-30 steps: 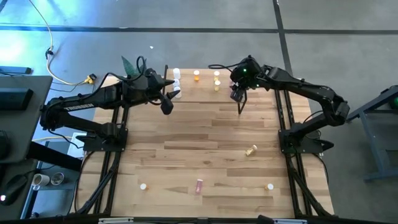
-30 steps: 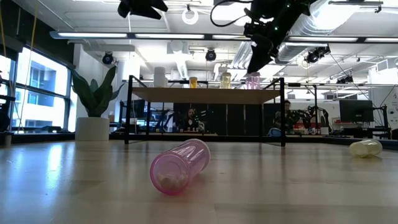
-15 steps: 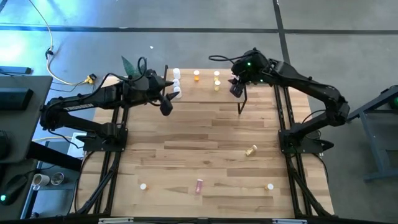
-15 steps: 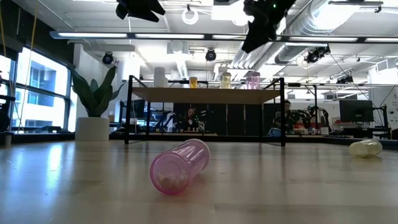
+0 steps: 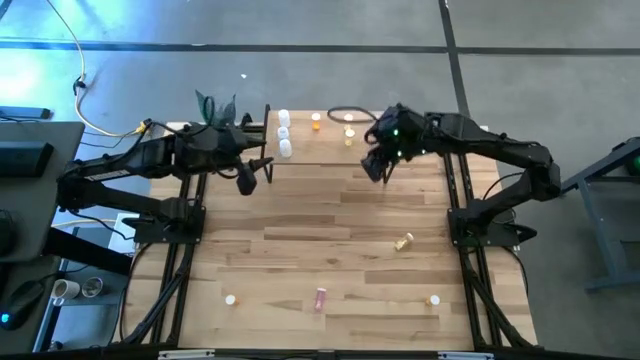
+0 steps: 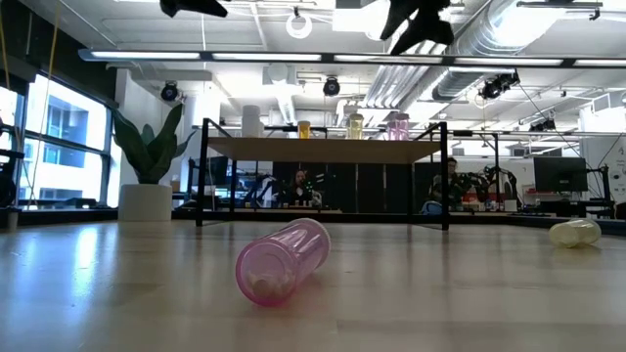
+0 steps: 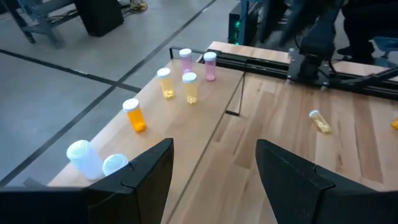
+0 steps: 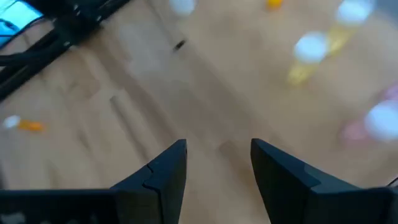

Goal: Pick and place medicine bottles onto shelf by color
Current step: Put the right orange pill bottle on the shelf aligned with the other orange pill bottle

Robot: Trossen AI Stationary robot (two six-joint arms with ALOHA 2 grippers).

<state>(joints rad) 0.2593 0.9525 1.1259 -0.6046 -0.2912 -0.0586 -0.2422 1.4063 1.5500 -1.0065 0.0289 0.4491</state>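
Overhead, both arms hang above the far half of the table, near the shelf.
Shelf [image 5: 330, 140]: stands along the table's [image 5: 320, 240] far edge, a light-wood board on thin black legs.
Bottles on shelf: white ones [image 5: 284, 132] at its left end, orange-yellow ones [image 5: 348, 130] toward the middle, two pink ones [image 7: 209, 65] at its right end, all upright except one white that may lie on its side.
Left gripper [image 5: 246, 180]: just off the shelf's near edge by the left end, fingers [image 7: 146, 171] spread and holding nothing; the white bottles sit just past the fingertips, not between them.
Right gripper [image 5: 373, 165]: off the shelf's near edge toward the right end, fingers [image 8: 163, 168] parted with only bare wood in the gap; no bottle touches them.
Bottles on table: a yellowish one [image 5: 403, 241] lying right of the middle; a pink one [image 6: 284, 260] on its side near the front edge; two white-capped ones [image 5: 231, 299] near the front edge, well apart from both grippers.
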